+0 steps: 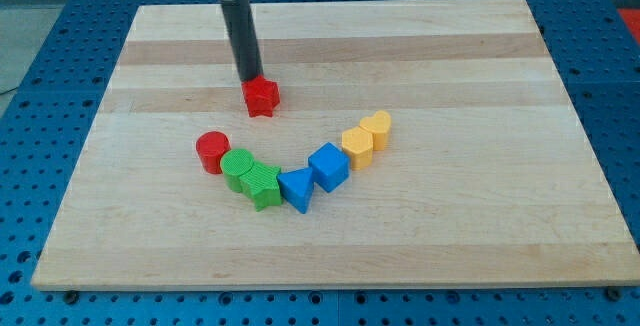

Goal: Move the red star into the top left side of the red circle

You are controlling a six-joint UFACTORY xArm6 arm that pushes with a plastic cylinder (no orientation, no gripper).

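The red star [261,96] lies on the wooden board, above and to the right of the red circle [212,152]. A clear gap of bare board separates the two. My tip [250,78] is at the star's upper left edge, touching or nearly touching it. The dark rod rises from there toward the view's top.
A curved row of blocks runs right from the red circle: a green circle [238,167], a green star [261,184], a blue triangle [297,188], a blue cube [329,167], a yellow hexagon [358,147] and a yellow heart [377,128]. The board's edge [330,281] lies below.
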